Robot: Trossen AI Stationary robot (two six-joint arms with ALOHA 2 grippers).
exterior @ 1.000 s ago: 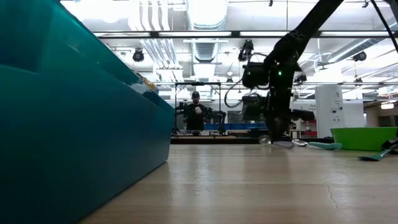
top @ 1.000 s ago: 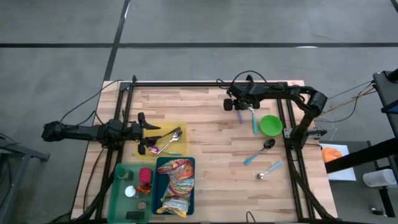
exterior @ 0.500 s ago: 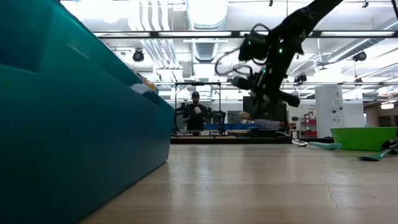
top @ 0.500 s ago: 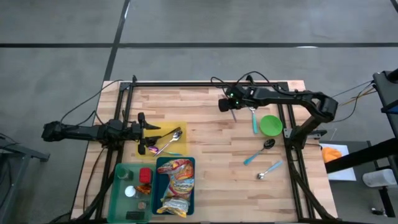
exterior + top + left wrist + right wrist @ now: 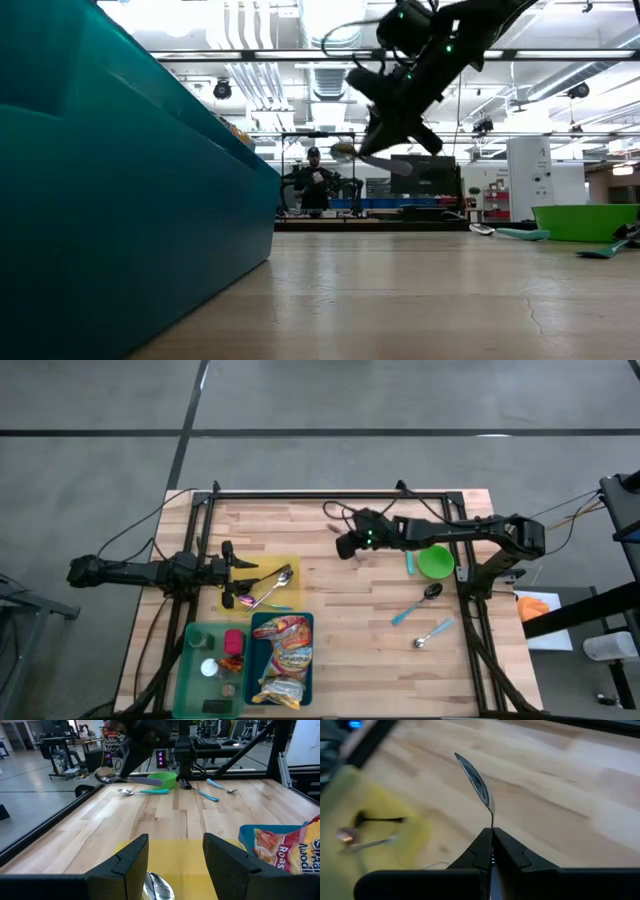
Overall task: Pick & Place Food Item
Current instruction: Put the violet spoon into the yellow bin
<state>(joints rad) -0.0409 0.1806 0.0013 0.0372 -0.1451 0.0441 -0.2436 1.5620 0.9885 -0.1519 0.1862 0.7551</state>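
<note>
The right gripper [image 5: 491, 851] is clamped on a spoon [image 5: 476, 784] at its handle; light, stiff, slippery. The left gripper [image 5: 173, 865] is held half apart.

yellow tray [image 5: 380, 820] blurred, green bin [image 5: 208, 670] contents too small to tell

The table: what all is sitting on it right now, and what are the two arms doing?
Yellow tray: one, left-centre, holding three utensils.
Blue bin: one, near edge, holding snack bags.
Green bin: one, beside the blue bin, small items inside.
Green bowl: one, right side.
Spoons on the wood: three, teal handles, near the bowl.
Carried spoon: one, silver, held above the table.
Person: one, far behind the table.
Left gripper: open, over the yellow tray.
Right gripper: shut on the carried spoon, mid-table.
</note>
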